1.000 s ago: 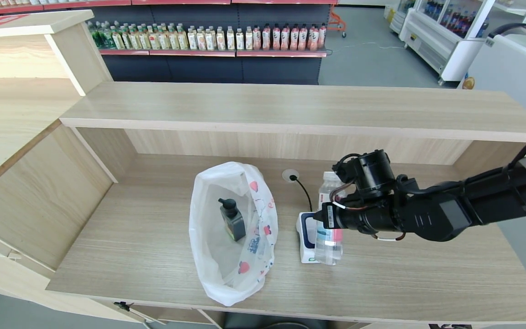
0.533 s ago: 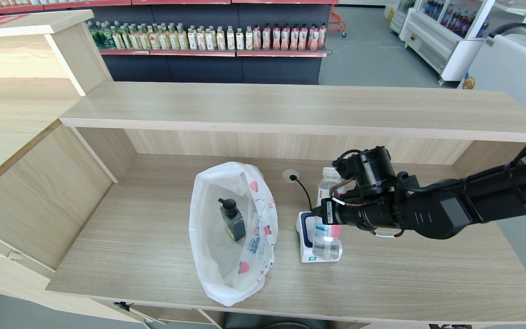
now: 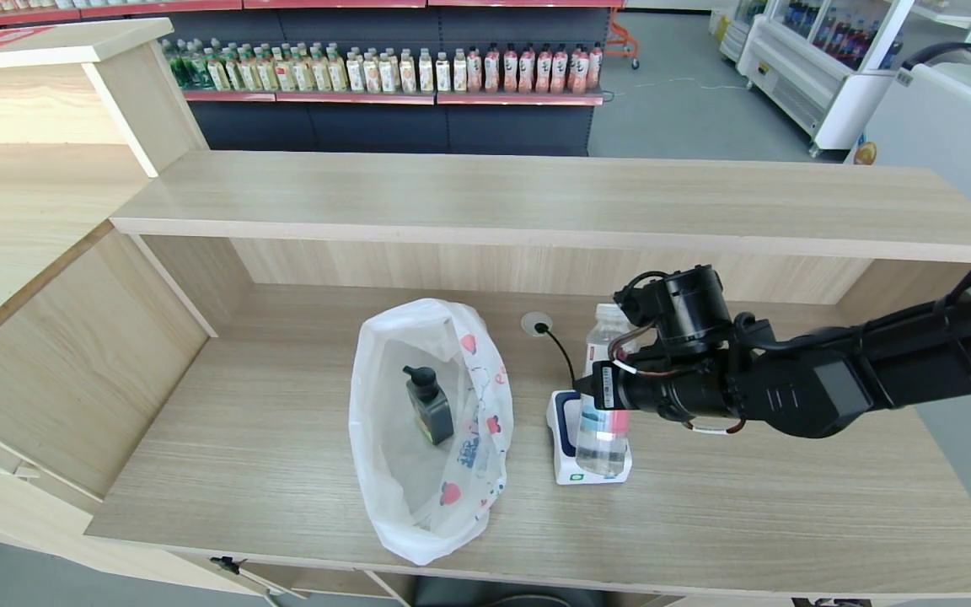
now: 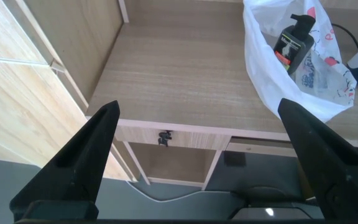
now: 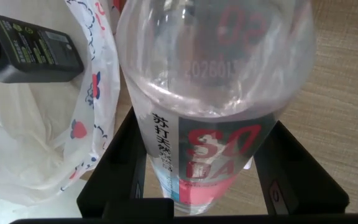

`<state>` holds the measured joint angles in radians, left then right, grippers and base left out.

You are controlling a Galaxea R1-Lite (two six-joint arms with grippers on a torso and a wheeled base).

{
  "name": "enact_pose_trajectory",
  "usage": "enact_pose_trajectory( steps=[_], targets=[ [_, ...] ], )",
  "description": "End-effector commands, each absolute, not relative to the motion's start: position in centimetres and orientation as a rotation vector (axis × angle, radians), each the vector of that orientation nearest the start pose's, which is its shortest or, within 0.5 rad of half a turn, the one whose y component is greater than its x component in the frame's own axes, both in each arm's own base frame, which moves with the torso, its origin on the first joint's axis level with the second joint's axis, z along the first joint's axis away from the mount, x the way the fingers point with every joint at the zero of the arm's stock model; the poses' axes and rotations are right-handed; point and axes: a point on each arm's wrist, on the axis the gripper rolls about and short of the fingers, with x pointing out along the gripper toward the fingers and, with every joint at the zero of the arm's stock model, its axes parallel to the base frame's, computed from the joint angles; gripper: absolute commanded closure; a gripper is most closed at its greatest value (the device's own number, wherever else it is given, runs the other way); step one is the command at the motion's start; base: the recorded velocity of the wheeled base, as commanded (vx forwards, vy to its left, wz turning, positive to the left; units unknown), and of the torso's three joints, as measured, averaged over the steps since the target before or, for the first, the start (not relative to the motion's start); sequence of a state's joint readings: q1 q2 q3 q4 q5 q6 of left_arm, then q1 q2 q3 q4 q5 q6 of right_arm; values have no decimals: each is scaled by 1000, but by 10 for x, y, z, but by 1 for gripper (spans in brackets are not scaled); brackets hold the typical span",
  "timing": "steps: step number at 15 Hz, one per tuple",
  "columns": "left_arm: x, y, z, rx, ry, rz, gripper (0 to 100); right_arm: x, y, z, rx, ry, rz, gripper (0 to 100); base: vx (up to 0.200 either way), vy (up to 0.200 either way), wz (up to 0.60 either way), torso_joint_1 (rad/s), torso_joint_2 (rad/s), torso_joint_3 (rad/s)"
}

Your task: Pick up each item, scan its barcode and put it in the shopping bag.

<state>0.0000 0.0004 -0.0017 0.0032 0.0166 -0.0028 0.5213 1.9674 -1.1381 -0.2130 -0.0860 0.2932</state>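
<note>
Moved: bottle in right gripper has edged up-frame, now over the white-blue scanner, right of centre | look: clear plastic, pink-red label | right gripper: clamped around bottle | left gripper: fingers spread, holding nothing

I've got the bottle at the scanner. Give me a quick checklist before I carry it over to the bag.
1. Grip: right gripper closed around the water bottle: ok.
2. Bottle's lower end above the scanner: ok.
3. Barcode turned toward the scanner: cannot tell.
4. Shopping bag mouth open, with room beside the pump bottle: ok.
5. Left gripper open, near the counter's front edge, off the path from scanner to bag: ok.
</note>
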Motion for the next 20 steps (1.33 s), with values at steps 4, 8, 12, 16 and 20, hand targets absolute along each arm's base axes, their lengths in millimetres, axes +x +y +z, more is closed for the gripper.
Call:
enact_pose_trajectory(
  steps=[4,8,12,16,20],
  targets=[
    [-23,0,76,-3,2,17,0,326,185,145,100,627,335,100,0,0,0,0,0,0],
    [-23,0,76,-3,2,17,0,327,185,145,98,628,332,100,0,0,0,0,0,0],
    [-23,0,76,-2,2,17,0,325,185,145,97,630,328,100,0,0,0,0,0,0],
    [-23,0,76,-3,2,17,0,311,184,182,112,431,271,100,0,0,0,0,0,0],
    [-23,0,76,-3,2,17,0,260,168,202,37,221,389,100,0,0,0,0,0,0]
  ],
)
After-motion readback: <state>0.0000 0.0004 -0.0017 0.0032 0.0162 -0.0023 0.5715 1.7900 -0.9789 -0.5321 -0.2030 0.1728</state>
